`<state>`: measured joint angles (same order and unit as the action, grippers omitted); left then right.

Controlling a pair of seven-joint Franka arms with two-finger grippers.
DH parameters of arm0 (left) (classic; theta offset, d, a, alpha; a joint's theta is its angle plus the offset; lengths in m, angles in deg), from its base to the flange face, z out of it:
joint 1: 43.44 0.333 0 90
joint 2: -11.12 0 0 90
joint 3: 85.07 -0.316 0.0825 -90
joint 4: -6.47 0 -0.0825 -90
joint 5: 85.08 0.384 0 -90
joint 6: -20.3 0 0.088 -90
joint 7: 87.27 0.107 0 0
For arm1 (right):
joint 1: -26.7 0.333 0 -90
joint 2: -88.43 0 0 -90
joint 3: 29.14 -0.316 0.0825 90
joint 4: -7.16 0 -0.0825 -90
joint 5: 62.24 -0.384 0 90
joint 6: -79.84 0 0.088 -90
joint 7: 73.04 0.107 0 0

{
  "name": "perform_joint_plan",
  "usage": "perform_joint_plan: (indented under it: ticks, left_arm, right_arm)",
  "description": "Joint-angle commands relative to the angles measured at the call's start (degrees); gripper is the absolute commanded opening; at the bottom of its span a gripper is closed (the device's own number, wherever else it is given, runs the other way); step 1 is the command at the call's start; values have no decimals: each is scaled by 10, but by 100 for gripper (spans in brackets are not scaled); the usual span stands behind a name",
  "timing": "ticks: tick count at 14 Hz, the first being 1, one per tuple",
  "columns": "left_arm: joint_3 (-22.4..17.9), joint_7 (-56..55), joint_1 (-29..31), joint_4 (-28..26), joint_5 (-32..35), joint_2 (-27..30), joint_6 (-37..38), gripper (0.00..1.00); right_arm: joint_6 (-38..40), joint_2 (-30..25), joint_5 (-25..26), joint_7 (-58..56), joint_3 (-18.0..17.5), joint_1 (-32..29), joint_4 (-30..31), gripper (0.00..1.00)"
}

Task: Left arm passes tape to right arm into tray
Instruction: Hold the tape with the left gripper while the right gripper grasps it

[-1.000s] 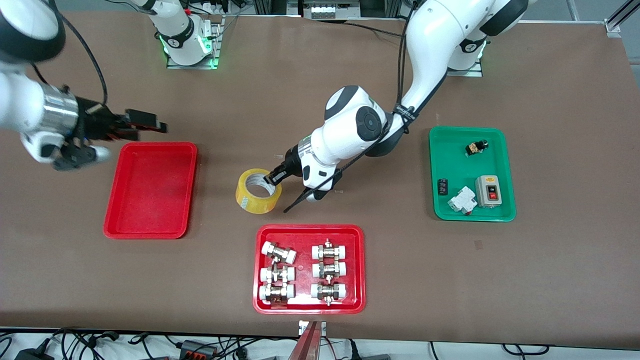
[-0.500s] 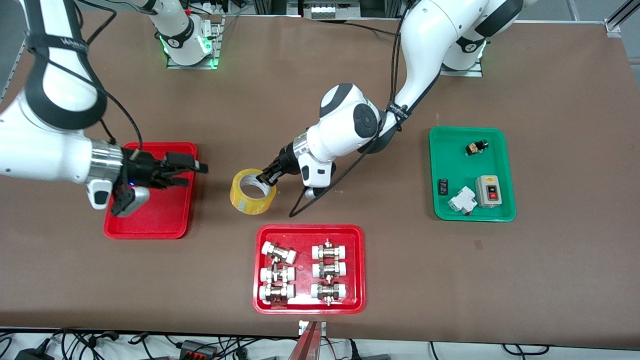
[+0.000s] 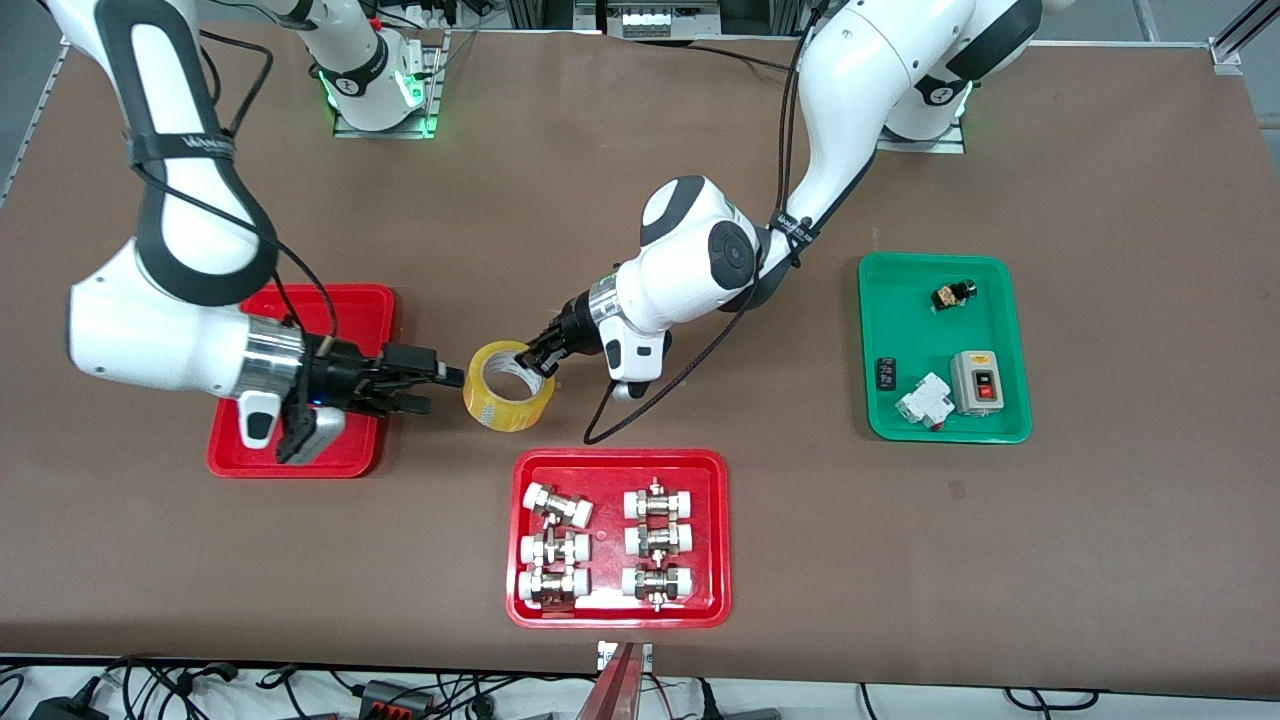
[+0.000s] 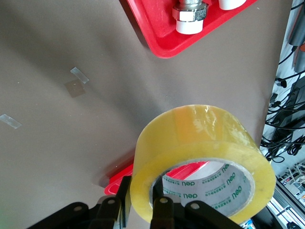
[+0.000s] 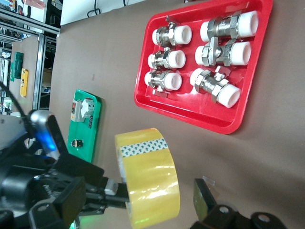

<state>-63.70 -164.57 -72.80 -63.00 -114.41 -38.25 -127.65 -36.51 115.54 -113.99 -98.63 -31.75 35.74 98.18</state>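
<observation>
tape (image 3: 506,385) clamped in left gripper (image 3: 537,356), seemingly airborne; spread-fingered right gripper (image 3: 443,388) alongside

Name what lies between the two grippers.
The tape roll. In the front view, the left gripper pinches its wall at one side while the right gripper, jaws open, reaches its outer face from the plain red tray.

Right end effector (image 3: 440,388) now at tape (image 3: 506,387), tape lifted, held in place

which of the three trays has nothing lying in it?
The red tray under the right arm's wrist, toward that arm's end of the table. The other red tray holds metal fittings; the green tray holds electrical parts.
</observation>
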Motion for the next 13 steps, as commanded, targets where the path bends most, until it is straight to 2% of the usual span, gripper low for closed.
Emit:
perform_joint_plan:
  ticks: [1,5,8,10,11,13]
  left_arm:
    - [7,29,0,28,-21,-12,0,1]
    - [6,33,-1,28,-27,-13,0,1]
    - [6,33,-1,27,-27,-12,1,1]
    - [6,33,0,27,-27,-11,3,1]
    - [6,33,0,27,-27,-12,3,1]
    - [6,33,0,28,-27,-11,3,1]
  right_arm:
    - [-11,20,-19,-21,0,8,-8,100]
    - [-24,28,-35,-21,0,27,-7,100]
    - [-25,28,-35,-21,1,28,-7,36]
    - [-23,28,-34,-21,1,27,-9,6]
    - [-21,26,-34,-22,1,27,-9,0]
    - [-20,26,-33,-22,1,26,-9,0]
